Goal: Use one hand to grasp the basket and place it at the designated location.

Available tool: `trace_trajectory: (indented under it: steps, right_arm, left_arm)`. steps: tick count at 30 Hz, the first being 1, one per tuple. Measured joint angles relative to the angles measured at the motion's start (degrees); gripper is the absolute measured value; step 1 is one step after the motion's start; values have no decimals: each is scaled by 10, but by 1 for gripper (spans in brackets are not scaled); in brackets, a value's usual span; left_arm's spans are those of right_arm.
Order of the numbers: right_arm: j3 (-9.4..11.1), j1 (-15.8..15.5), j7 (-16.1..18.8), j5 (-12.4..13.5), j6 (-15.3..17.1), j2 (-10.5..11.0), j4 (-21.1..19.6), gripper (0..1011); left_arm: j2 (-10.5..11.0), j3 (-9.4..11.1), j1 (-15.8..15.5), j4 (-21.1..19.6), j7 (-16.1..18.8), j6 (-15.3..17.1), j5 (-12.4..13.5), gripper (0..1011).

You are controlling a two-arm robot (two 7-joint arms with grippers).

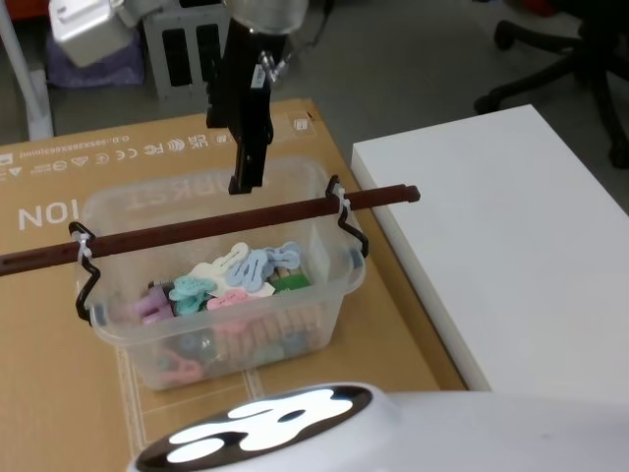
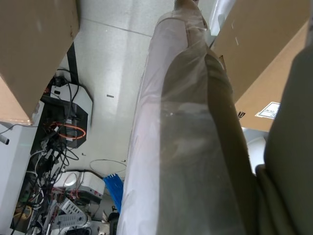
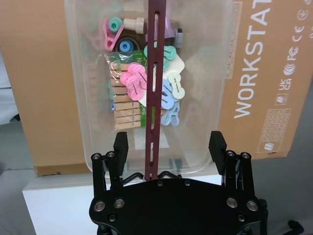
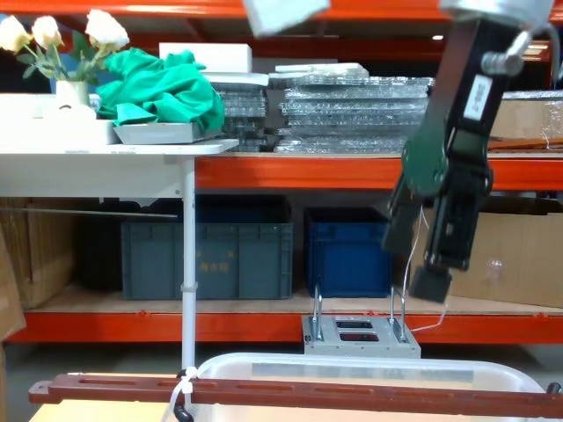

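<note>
The basket [image 1: 228,346] — a large translucent whitish plastic tub with a long reddish-brown slotted bar handle [image 1: 197,230] — sits on the brown cardboard sheet [image 1: 59,393], just left of the flat white board [image 1: 511,246], with pastel clothes pegs [image 1: 232,275] inside. I see the black two-finger right gripper [image 1: 246,183] above the handle, clear of it, jaws wide and holding nothing.
</note>
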Motion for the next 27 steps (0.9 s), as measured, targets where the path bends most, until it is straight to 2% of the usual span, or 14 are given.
trace_trajectory:
  steps: [5,15,21,27]
  right_arm:
    - [-13,-12,2,-1,-14,-18,33,1000]
    - [-30,-24,7,3,-33,-37,68,1000]
    - [-42,-31,30,45,-59,-53,100,1000]
    - [-47,-31,45,74,-74,-60,114,1000]
  left_arm:
    - [0,0,0,0,0,0,0,0]
    - [0,0,0,0,0,0,0,0]
    - [0,0,0,0,0,0,0,0]
    - [0,0,0,0,0,0,0,0]
